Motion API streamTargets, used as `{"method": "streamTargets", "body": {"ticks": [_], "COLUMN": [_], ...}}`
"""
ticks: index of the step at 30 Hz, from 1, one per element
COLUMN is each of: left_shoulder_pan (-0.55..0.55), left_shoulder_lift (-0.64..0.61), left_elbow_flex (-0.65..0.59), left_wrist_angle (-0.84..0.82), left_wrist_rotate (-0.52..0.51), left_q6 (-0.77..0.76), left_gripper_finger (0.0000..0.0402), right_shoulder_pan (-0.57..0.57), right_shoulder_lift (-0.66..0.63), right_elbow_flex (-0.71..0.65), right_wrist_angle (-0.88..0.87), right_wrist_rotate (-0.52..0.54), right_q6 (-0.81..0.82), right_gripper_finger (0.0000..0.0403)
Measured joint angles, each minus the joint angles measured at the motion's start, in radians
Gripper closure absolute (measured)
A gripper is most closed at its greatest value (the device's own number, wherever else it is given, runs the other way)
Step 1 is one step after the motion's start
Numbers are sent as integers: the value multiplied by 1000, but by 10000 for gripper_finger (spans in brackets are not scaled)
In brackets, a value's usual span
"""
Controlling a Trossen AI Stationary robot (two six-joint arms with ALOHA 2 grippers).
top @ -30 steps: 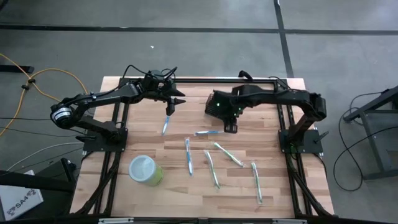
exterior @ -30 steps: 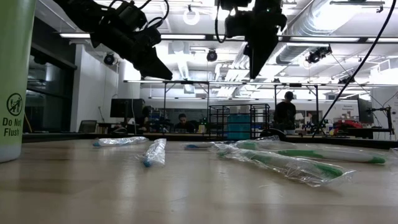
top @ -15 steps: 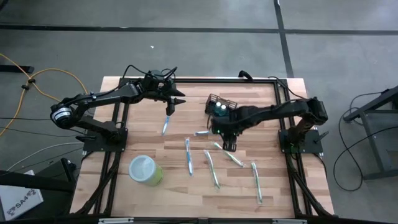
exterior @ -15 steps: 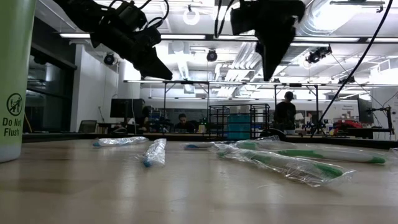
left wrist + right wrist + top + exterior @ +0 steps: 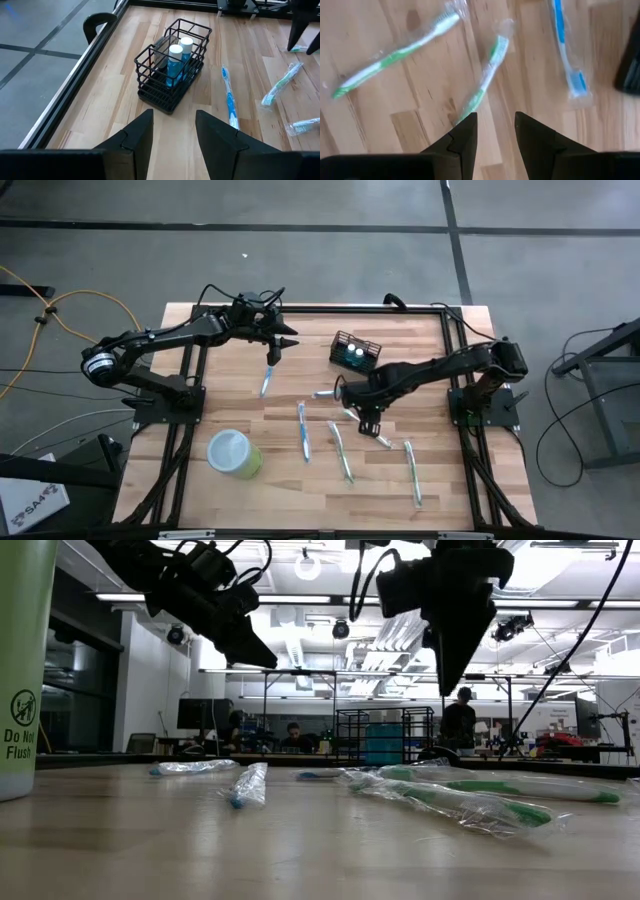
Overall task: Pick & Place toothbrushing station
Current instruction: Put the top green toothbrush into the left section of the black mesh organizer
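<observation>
The toothbrushing station (image 5: 355, 352), a black wire-mesh caddy, stands upright on the counter (image 5: 230, 405) near its far edge, holding two blue tubes with white caps (image 5: 175, 59) and what may be a dark flat item behind them, hard to make out. The light-green cup (image 5: 233, 452) stands well apart at the near left. The left gripper (image 5: 283, 340) hovers left of the caddy and the right gripper (image 5: 366, 420) hangs over the wrapped toothbrushes (image 5: 345, 452); both have fingers parted, grasping nothing.

Pretty even overhead light, soft shadows on the table (image 5: 230, 405); ceiling lights (image 5: 310, 565) glare in the low view, right wrist view's blurry.
</observation>
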Motion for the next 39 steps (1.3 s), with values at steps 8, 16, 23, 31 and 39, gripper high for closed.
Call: {"method": "streamTargets", "body": {"ticks": [8, 16, 23, 31, 39], "left_shoulder_pan": [0, 0, 0, 0, 0], "left_shoulder_lift": [0, 0, 0, 0, 0], "left_elbow_flex": [0, 0, 0, 0, 0], "left_wrist_angle": [0, 0, 0, 0, 0], "left_wrist_rotate": [0, 0, 0, 0, 0], "left_q6": [0, 0, 0, 0, 0], "left_gripper_finger": [257, 257, 257, 258, 258], "right_shoulder_pan": [-8, -8, 1, 49, 93], "right_shoulder_lift": [25, 113, 134, 169, 168], "right_elbow_flex": [1, 0, 0, -2, -92], "right_wrist_angle": [79, 86, 100, 61, 131], "right_wrist_rotate": [31, -3, 1, 0, 1], "right_q6": [-60, -103, 22, 259, 388], "right_gripper_finger": [279, 255, 226, 217, 217]}}
